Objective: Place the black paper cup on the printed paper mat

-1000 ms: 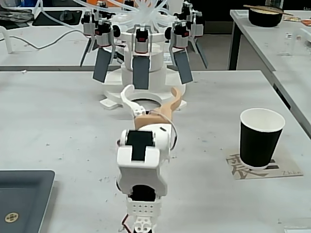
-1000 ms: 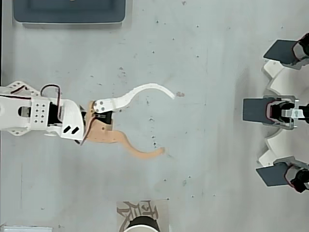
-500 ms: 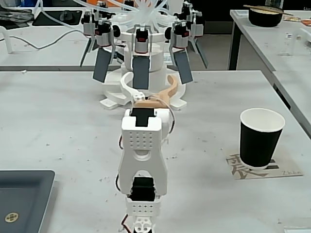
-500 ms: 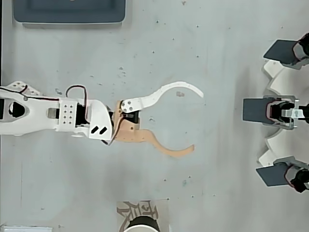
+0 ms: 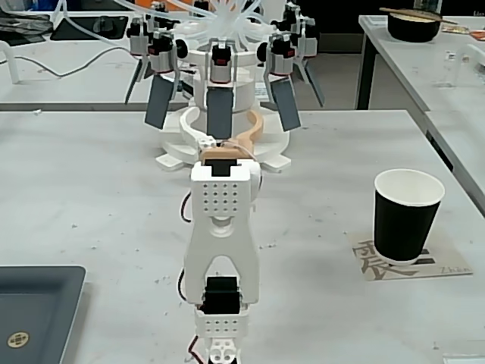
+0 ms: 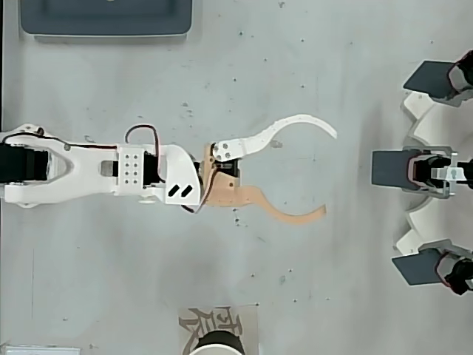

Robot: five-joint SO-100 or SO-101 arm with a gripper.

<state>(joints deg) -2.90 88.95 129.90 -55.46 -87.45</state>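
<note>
The table (image 5: 91, 182) is pale grey and mostly bare around the arm. In the overhead view the gripper (image 6: 329, 174) sits mid-table with clear surface on every side, well apart from the round white fixture (image 6: 432, 174) with dark flaps at the right edge and from the dark grey tray (image 6: 107, 18) at the top edge. In the fixed view that tray (image 5: 34, 311) lies at the lower left, near the arm's base, and a second table with a dark bowl (image 5: 413, 24) stands beyond the right edge.

The gripper is spread wide and holds nothing: one curved white finger (image 6: 295, 126) and one curved tan finger (image 6: 284, 214) bow apart with bare table between them.

The black paper cup (image 5: 407, 216) stands upright on the printed mat (image 5: 447, 265), at the right of the fixed view, well apart from the gripper. It is black outside, white inside, with a white rim, and it tapers toward the base. The mat is beige, with a grey character showing beside the cup's base.

In the overhead view only a sliver of the cup's white rim (image 6: 216, 345) shows at the bottom edge, and the mat (image 6: 214, 322) is cut off there too. In the fixed view both gripper fingers show clearly beyond the arm's own body.
</note>
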